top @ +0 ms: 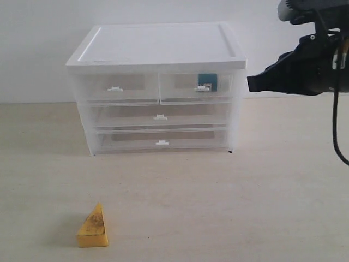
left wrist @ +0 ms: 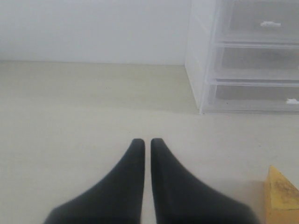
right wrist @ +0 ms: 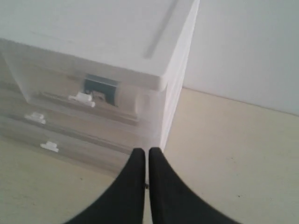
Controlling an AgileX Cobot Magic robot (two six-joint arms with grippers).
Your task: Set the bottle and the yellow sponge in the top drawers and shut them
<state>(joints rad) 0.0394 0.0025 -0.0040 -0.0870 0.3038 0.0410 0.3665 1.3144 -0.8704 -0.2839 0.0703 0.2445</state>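
Note:
The yellow sponge (top: pixel 92 226) stands on the table in front of the cabinet; it also shows at the edge of the left wrist view (left wrist: pixel 281 198). The bottle's blue-teal label (top: pixel 207 82) shows through the front of the right top drawer (top: pixel 188 87), behind its white handle, and again in the right wrist view (right wrist: pixel 100 88). The left top drawer (top: pixel 117 87) looks pushed in, with nothing visible inside. My right gripper (top: pixel 252 83) hangs shut beside the cabinet's right corner (right wrist: pixel 144 150), holding nothing. My left gripper (left wrist: pixel 147 140) is shut and empty over the bare table, apart from the sponge.
The white-topped cabinet (top: pixel 158 43) stands at the back centre against a white wall. Two full-width drawers (top: pixel 160 117) sit below the top pair, both pushed in. The right arm's body and cable (top: pixel 322 60) hang at the upper right.

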